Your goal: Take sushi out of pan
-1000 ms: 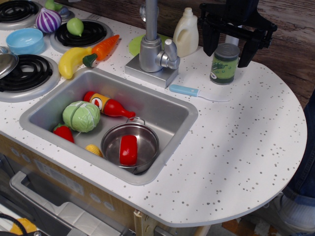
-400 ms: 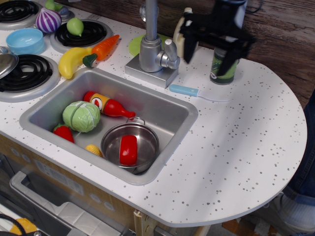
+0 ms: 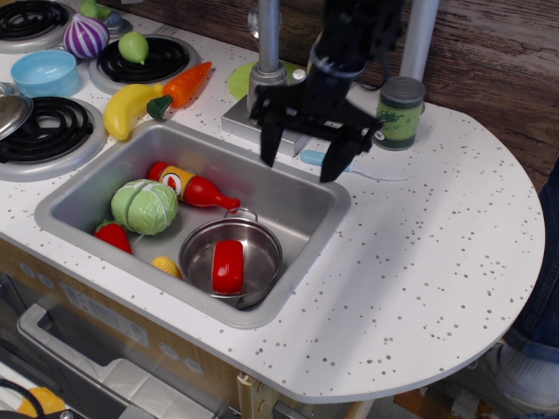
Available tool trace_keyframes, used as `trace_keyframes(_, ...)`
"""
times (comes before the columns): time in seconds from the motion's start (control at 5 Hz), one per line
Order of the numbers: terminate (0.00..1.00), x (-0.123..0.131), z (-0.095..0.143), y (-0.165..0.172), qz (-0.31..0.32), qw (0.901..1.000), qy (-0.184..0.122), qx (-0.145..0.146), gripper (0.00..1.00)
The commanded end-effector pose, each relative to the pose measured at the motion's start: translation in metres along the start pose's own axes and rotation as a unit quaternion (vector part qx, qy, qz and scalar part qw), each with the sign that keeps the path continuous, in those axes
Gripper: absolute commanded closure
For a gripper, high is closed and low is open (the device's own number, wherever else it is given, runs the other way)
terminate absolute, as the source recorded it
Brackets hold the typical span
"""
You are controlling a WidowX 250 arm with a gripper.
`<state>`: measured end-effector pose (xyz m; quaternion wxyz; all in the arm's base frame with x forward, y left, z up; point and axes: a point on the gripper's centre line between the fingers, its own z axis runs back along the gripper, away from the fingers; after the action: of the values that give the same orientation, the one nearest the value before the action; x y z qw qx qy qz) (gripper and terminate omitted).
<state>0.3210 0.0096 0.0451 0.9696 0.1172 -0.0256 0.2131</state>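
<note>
The sushi (image 3: 228,265), a glossy red block with rounded corners, lies inside the pan (image 3: 255,237), a small round steel pot with a wire loop handle. The pan stands in the front right part of the sink basin (image 3: 288,196). My gripper (image 3: 300,163) is open, its two black fingers spread wide and pointing down. It hangs over the sink's back right rim, above and behind the pan, apart from the sushi. It holds nothing.
In the sink beside the pan lie a green cabbage (image 3: 144,206), a ketchup bottle (image 3: 191,187), a small red toy (image 3: 113,236) and a yellow piece (image 3: 167,266). The faucet (image 3: 267,83) stands behind the gripper. A green can (image 3: 400,113) and a blue-handled knife (image 3: 356,168) sit on the counter to the right.
My gripper has moved from the back right near the can leftward and down toward the sink, staying open. The sushi and pan have not moved.
</note>
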Motion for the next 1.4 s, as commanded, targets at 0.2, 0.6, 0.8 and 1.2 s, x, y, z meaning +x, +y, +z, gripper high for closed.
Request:
trace_keyframes(0.2, 0.00, -0.019, -0.032, 0.032, 0.036, 0.9955, -0.081, -0.035, 0.00)
trace_keyframes(0.6, 0.00, -0.021, -0.073, 0.036, -0.011, 0.9916, -0.123, -0.039, 0.00)
trace_keyframes(0.8, 0.00, -0.018, -0.086, 0.035, -0.011, 0.9902, -0.129, -0.053, 0.00)
trace_keyframes(1.2, 0.00, -0.021, -0.103, 0.035, 0.002, 0.9875, -0.139, -0.075, 0.00)
